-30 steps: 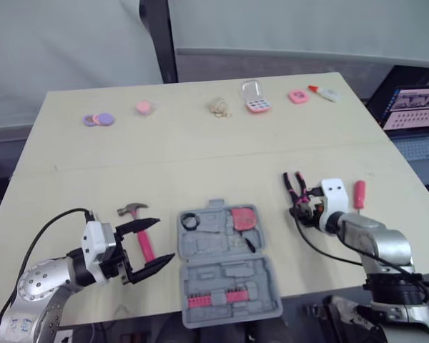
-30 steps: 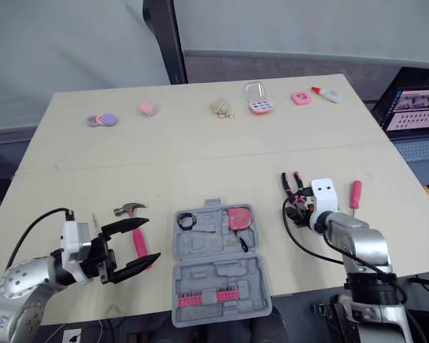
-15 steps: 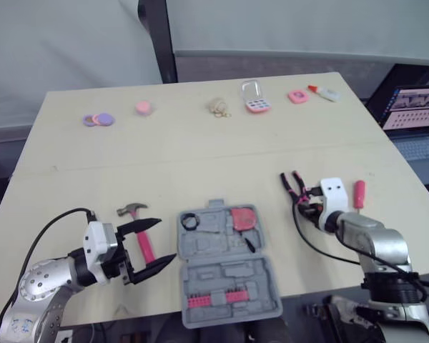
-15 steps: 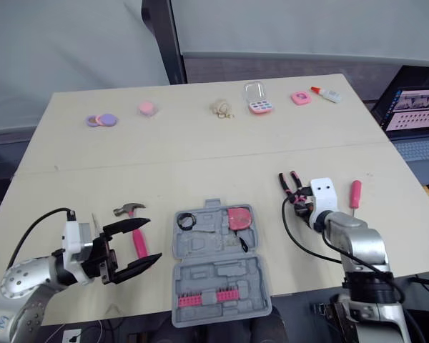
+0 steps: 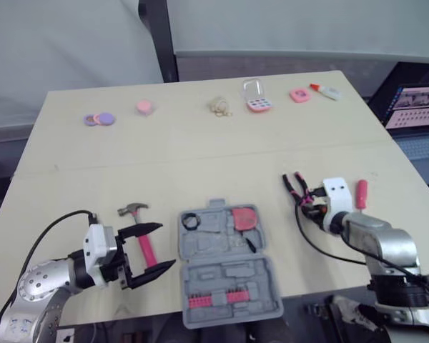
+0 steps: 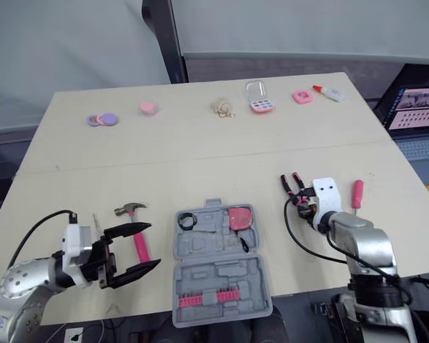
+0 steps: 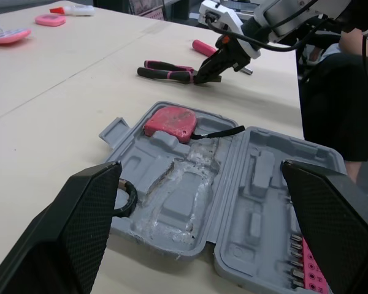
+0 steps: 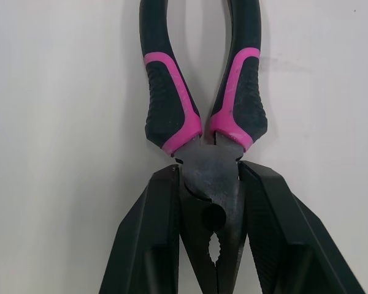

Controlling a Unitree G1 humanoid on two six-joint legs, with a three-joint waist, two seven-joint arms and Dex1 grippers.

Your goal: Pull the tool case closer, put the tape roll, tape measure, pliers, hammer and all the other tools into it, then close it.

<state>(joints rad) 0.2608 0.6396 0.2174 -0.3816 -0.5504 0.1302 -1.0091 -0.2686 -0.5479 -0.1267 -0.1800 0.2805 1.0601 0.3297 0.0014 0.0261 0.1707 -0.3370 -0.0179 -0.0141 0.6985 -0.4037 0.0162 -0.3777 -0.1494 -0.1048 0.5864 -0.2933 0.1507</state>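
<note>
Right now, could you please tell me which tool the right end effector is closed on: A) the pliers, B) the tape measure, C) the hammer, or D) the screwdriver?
A: the right end effector has its two fingers pressed against either side of the metal head of the pliers.

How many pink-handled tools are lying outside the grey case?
3: the hammer left of the case, the pliers gripped by the right claw, and a screwdriver beside them.

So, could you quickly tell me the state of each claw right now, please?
Left claw: open, holding nothing.
Right claw: shut on the head of the pliers.
</note>
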